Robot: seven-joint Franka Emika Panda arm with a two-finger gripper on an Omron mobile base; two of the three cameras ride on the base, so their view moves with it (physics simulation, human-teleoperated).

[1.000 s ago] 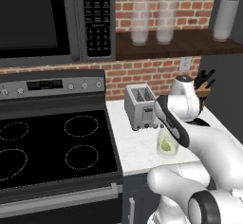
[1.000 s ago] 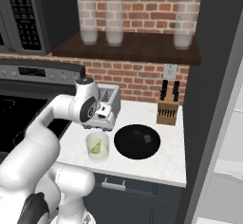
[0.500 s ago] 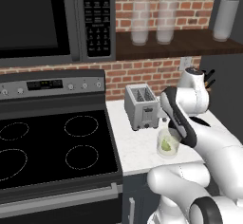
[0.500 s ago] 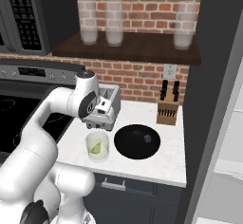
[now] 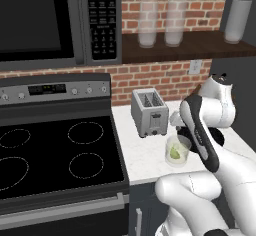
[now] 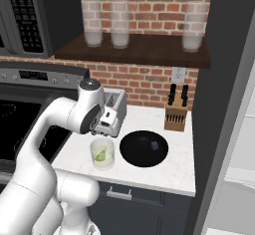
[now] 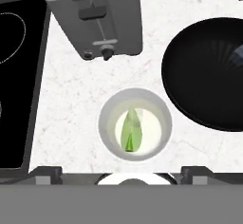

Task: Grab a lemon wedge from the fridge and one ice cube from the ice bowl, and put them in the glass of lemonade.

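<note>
One lemon wedge point(image 7: 131, 132) is sitting inside the glass of lemonade point(image 7: 135, 123), floating upright in the pale drink. That glass is standing on the white desk point(image 7: 71, 104), just in front of the toaster point(image 7: 95, 16) and close beside the black ice bowl point(image 7: 209, 73). Above it all, the tool point(image 6: 105, 121) is hanging over the desk near the toaster, jaws spread wide apart, carrying nothing.
</note>
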